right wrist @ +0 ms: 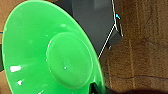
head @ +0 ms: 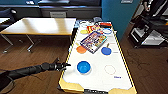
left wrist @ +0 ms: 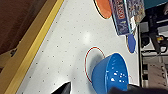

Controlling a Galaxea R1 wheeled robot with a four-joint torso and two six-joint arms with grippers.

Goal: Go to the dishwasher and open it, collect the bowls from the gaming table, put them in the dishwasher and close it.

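The deep blue round plastic bowl stood upright on the white surface of the gaming table with the yellow rim, near the end closest to me, beside a thin red circle printed on the top. I judged it light and stiff, with smooth glossy walls that could slip, so the best place to take it seemed the upper rim, one finger inside and one outside.

My left gripper hovered at the table's left edge, just beside the bowl and apart from it. Its dark fingers looked spread and held nothing. In the left wrist view the blue bowl was very near the finger tips.

The wide lime-green plastic bowl showed large in the right wrist view, over a brown floor. A dark part reached its rim, so I took it as carried by the right arm, but I could not tell how the right fingers stood.

Further along the surface lay a flat orange paddle, a flat blue paddle and a colourful rectangular game box between them. A wood-topped dining table stood beyond on the left.
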